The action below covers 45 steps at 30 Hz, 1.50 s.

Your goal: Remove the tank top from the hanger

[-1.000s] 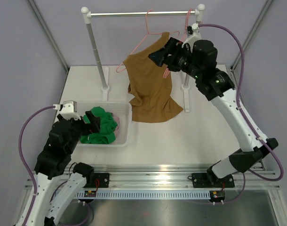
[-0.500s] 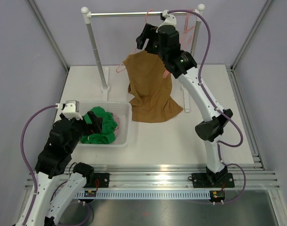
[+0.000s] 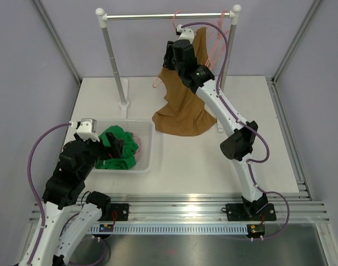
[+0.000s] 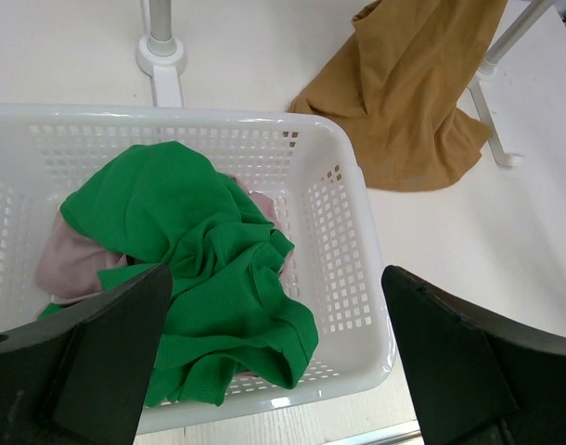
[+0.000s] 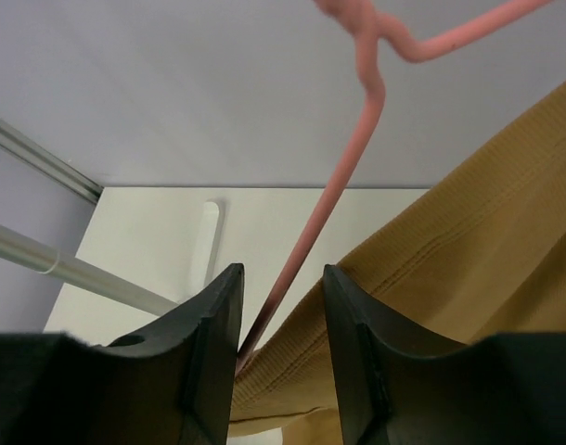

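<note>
Tank top (image 3: 183, 105): one, brown, up on a pink hanger (image 5: 369, 65), bottom lying on the surface (image 3: 185, 160).
Right hand (image 5: 281, 278): half closed around the hanger wire; cannot tell if it grips.
Left hand (image 4: 274, 273): wide open above one white basket (image 4: 353, 185).

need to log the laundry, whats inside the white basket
A crumpled green garment fills most of the basket, with a pale pink cloth showing from under its left edge. Anything beneath the green garment is covered and cannot be seen.
</note>
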Available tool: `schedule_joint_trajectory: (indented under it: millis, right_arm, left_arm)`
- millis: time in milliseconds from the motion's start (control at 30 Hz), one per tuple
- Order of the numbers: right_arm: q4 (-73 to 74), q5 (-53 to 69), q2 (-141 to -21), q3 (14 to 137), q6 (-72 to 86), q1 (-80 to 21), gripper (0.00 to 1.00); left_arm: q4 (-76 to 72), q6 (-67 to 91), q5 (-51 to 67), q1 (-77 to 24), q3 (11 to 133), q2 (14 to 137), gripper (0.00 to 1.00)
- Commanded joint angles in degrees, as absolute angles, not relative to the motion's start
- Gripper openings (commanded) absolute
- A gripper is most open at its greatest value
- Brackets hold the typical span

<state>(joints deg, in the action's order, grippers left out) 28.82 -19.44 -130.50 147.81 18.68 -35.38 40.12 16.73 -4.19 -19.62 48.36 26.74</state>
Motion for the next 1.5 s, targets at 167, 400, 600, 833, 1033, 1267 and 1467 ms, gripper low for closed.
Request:
schedule_joint_trajectory:
  millis: [167, 400, 600, 833, 1033, 1267, 1467]
  right_arm:
    - [26.63, -19.08, -124.28, 146.52, 16.61, -35.77, 0.33]
    - [28.29, -18.19, -122.17, 145.55, 16.35, -35.86, 0.31]
    - [27.69, -18.19, -117.96, 140.63, 15.29, -35.77, 0.14]
    - [32.33, -18.19, -121.1, 145.44, 13.45, -35.77, 0.09]
    - [31.38, -18.28, -118.75, 141.26, 12.92, -35.77, 0.03]
    - [28.48, -16.17, -114.88, 137.2, 13.09, -35.77, 0.0]
    - [29.09, -17.58, -114.87, 135.79, 11.87, -35.77, 0.0]
  left_arm:
    - [37.35, 15.91, -1.93, -19.34, 48.16, 27.6, 0.99]
    - [37.44, 15.91, -1.85, -19.34, 48.25, 28.04, 0.99]
    - [37.44, 15.91, -1.85, -19.34, 48.25, 28.21, 0.99]
    - [37.53, 15.91, -1.76, -19.34, 48.25, 28.56, 0.99]
    - [37.44, 15.91, -1.58, -19.34, 48.25, 28.56, 0.99]
    - [37.53, 15.91, -1.58, -19.34, 48.25, 28.48, 0.99]
    - [37.53, 15.91, -1.76, -19.34, 48.34, 28.04, 0.99]
